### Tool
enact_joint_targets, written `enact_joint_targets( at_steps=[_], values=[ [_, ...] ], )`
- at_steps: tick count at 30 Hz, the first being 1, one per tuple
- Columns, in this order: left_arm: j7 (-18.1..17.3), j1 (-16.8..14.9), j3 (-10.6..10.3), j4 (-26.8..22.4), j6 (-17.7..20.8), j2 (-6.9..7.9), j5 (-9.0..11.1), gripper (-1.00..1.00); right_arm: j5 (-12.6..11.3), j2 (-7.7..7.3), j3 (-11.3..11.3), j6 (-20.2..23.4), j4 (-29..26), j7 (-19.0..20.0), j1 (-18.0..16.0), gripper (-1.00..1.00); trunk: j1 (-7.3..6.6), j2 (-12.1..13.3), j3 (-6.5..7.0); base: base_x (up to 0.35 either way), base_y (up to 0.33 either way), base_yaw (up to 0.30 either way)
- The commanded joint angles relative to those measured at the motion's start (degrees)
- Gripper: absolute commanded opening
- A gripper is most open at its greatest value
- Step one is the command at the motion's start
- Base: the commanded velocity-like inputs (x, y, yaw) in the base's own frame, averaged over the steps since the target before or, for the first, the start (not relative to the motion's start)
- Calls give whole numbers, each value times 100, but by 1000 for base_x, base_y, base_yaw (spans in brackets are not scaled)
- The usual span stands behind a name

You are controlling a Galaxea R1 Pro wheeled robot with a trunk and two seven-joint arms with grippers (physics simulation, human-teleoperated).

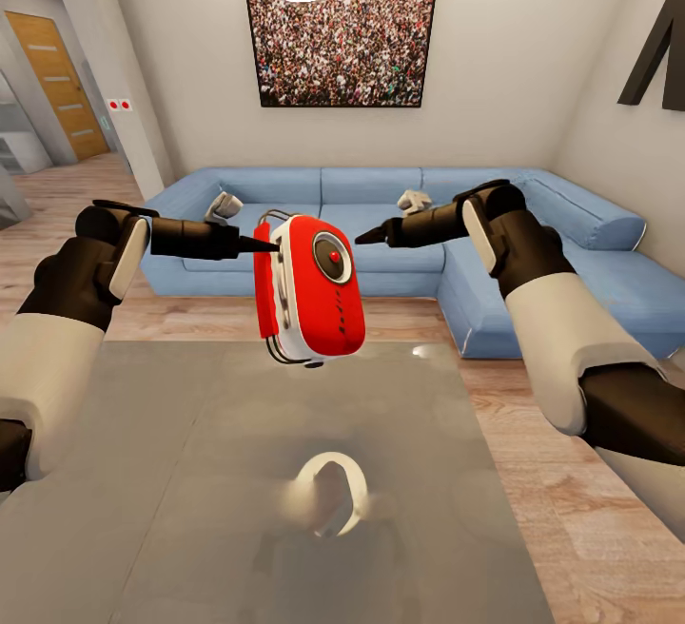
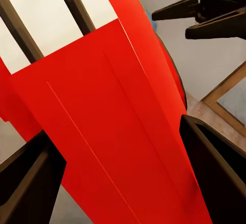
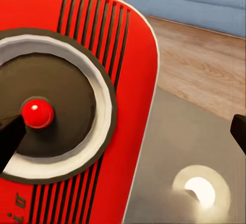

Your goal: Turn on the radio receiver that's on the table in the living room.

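Red-and-white radio receiver (image 1: 312,289), held clear above the grey table (image 1: 190,472). Left gripper (image 1: 269,244) clamps its side, one finger (image 2: 31,175) on each face. Right gripper (image 1: 364,237), jaws spread, hangs just beside the dial (image 3: 48,112); sofa (image 1: 571,263) behind.

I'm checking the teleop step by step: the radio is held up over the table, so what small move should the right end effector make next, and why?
Probably ease the right end effector forward onto the dial's red centre. The left end effector holds the radio receiver above the table, and a right fingertip sits just beside that centre.
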Motion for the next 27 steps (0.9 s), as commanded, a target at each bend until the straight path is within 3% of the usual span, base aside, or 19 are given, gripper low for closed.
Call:
enact_joint_targets(
  at_steps=[1, 12, 21, 27],
  values=[
    [-2, -1, 4, -3, 21, 0, 53, -100, 0, 5, 0, 0, 31, 34, 0, 100, 0, 0, 0, 0, 0, 0],
    [-3, -1, 4, 12, 18, -2, 53, -100, 0, 31, 2, 4, 335, 551, 0, 100, 0, 0, 0, 0, 0, 0],
    [-2, 61, 4, 19, 13, -16, 53, -100, 0, 17, 246, 8, 347, 981, 0, 100, 0, 0, 0, 0, 0, 0],
    [-2, 68, 4, 15, 12, -17, 53, -100, 0, 13, 294, 9, 347, 1184, 0, 100, 0, 0, 0, 0, 0, 0]
  ],
)
